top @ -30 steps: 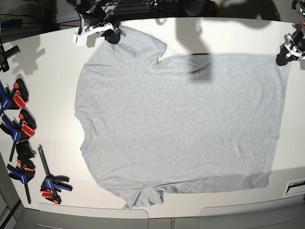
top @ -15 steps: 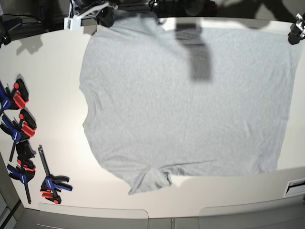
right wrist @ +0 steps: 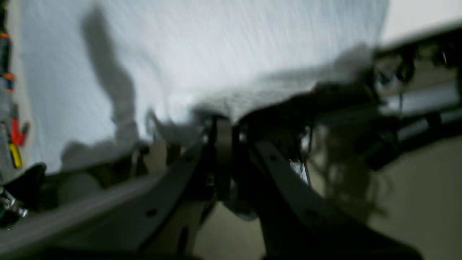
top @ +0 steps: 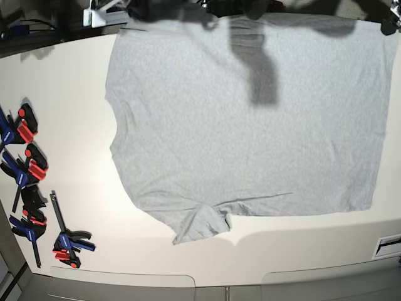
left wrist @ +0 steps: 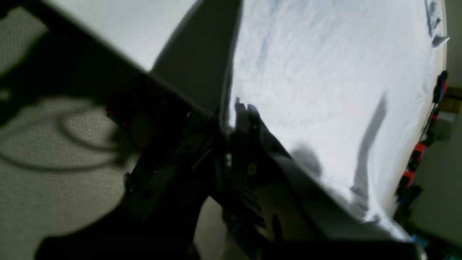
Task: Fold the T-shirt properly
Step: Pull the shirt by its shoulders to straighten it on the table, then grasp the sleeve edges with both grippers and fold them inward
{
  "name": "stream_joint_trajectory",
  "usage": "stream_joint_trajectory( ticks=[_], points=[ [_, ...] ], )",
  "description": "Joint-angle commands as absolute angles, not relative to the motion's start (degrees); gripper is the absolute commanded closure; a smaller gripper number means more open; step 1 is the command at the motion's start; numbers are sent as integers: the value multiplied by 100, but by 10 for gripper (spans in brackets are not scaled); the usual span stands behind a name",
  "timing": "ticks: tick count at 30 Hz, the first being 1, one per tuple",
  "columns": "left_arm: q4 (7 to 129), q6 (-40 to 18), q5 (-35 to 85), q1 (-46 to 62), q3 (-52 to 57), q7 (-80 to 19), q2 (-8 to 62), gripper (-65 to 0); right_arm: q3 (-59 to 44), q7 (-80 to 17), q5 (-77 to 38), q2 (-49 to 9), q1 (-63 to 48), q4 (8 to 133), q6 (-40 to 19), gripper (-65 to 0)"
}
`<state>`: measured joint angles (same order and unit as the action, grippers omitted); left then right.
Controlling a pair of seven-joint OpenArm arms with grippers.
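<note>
The light grey T-shirt (top: 250, 125) lies spread flat and plain side up on the white table (top: 62, 94), its far edge reaching the table's back edge. My right gripper (top: 139, 9) is shut on the shirt's far left corner, near the sleeve. In the right wrist view the gripper (right wrist: 222, 126) pinches bunched grey fabric of the T-shirt (right wrist: 216, 54). My left gripper (top: 393, 25) is shut on the far right corner. The left wrist view shows that gripper (left wrist: 245, 110) closed on the hem of the T-shirt (left wrist: 325, 90). The near sleeve (top: 199, 226) lies crumpled.
Several blue, red and black clamps (top: 25, 169) lie along the table's left edge, one more of them (top: 69, 241) near the front left corner. A white slotted fixture (top: 388, 246) sits at the front right. Dark frame parts and cables stand behind the table.
Both grippers have moved toward the table's back edge, dragging the whole shirt away from the front. The far sleeve is no longer visible at the back left.
</note>
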<state>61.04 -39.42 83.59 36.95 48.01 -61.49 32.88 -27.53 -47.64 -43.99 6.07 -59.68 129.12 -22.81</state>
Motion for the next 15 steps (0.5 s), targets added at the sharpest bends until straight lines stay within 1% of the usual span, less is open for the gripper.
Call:
stream_joint_trajectory(
  ticks=[1, 5, 9, 12, 15],
  points=[
    [6313, -4000, 8500, 3656, 4860, -6064, 3444, 0, -2770, -4637, -4510, 617, -5804, 13026, -2338, 0],
    [6748, -4000, 8500, 3232, 4777, -5966, 3433, 0, -2499, -4657, -3887, 615, -4803, 13013, -2320, 0],
    [6866, -3988, 8029, 2700, 4191, -5686, 3430, 0, -1717, -4639, -2917, 602, -3809, 12779, -2158, 0],
    [6860, -3769, 7448, 2344, 3538, -5170, 3430, 0, -1070, -4534, -2071, 604, -3148, 12274, -1946, 0],
    [6860, -3750, 6938, 1973, 3179, -4862, 3430, 0, -681, -4193, -1358, 602, -2639, 11577, -1673, 0]
  ],
)
